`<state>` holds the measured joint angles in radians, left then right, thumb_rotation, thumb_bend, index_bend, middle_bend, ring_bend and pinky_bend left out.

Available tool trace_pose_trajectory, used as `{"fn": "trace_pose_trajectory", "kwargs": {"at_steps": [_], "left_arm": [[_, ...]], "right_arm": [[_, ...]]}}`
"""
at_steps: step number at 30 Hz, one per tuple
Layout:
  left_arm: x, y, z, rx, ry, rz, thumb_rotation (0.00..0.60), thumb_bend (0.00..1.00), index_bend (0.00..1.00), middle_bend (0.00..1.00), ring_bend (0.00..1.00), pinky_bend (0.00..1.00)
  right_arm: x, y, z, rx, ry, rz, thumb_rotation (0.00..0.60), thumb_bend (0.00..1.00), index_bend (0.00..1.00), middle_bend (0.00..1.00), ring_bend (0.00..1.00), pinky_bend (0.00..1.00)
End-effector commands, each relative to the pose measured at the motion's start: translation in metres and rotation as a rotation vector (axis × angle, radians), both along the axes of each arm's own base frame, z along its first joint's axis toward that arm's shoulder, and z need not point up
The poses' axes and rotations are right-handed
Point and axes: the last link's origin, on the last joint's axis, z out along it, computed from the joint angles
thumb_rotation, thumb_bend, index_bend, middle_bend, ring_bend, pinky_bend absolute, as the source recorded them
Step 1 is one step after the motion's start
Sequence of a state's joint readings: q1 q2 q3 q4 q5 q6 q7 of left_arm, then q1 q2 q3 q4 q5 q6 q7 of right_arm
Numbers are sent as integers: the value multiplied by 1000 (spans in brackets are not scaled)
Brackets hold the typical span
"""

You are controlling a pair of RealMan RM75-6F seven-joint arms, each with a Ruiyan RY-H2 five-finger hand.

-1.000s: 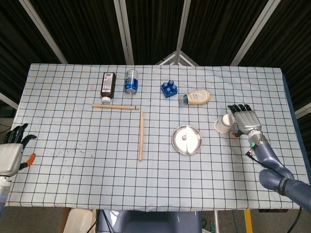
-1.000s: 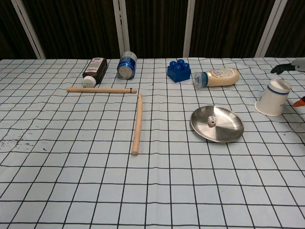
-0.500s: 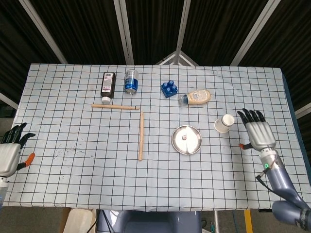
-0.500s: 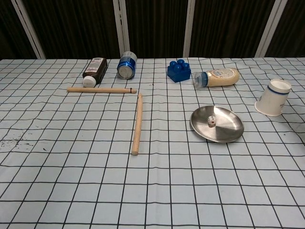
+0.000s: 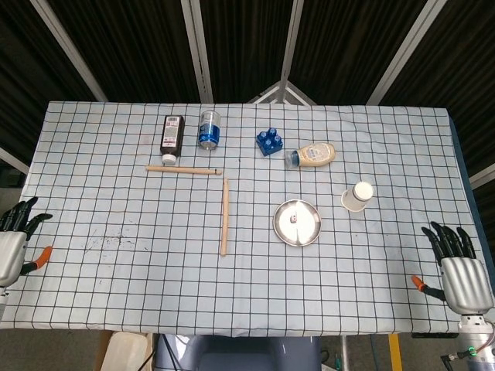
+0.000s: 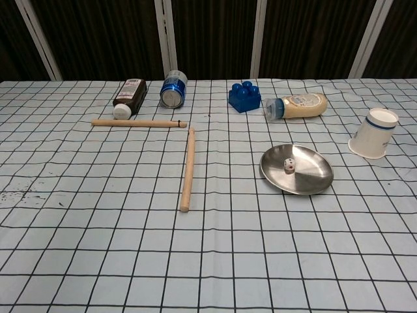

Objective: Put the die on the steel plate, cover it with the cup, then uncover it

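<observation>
Left hand [image 5: 11, 249] at the far left counter edge, about 9 o'clock from the plate; fingers spread, holding nothing. Seen in head view only.

Counter [image 5: 116, 294] covered by a checked cloth.

Dark bottle [image 5: 171, 135] with white cap lying on its side at the rear left. Blue can [image 5: 209, 128] just beside it, toward 3 o'clock, also lying down.

Two wooden sticks: one [image 5: 183, 170] lying crosswise just in front of the bottle and can; the other [image 5: 224, 216] running front to back, its far end near the first stick's right end. Whether they touch, cannot tell.

Blue toy brick [image 5: 269, 141] at rear centre. Pale sauce bottle [image 5: 311, 154] on its side just beside it, toward 4 o'clock, cap end toward the brick.

Steel plate [image 5: 308, 232] sits right of centre. Die [image 5: 294, 220], white with red pips, lies on the plate near its middle, uncovered; chest view shows it plainly [image 6: 287, 166].

Cup [image 5: 358, 195], white with a dark band, stands upside down on the counter at about 2 o'clock from the plate, apart from it, base up and mouth flat on the cloth.

Right hand [image 5: 459, 272] at the front right corner, about 4 o'clock from the plate, well apart from the cup; fingers extended and apart, nothing held
</observation>
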<state>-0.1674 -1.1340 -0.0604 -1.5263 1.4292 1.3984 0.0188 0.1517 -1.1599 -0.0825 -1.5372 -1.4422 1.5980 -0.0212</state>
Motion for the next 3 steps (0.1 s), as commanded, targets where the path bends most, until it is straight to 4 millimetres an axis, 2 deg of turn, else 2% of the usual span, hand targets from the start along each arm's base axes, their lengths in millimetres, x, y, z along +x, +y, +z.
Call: {"fn": "trace_pose_trajectory", "kwargs": {"at_steps": [1,3], "left_arm": [[0,-1,4,16,-9,-3,600,467,227,0,0,98],[-1,-1,7,26,-16,-4,600,467,217,0,0,98]], "right_arm": [[-5,8,1,-21,30,5,600,178,144,113,100,0],[-5,9,2,-31,35,3,600,178,144,112,100,0]]}}
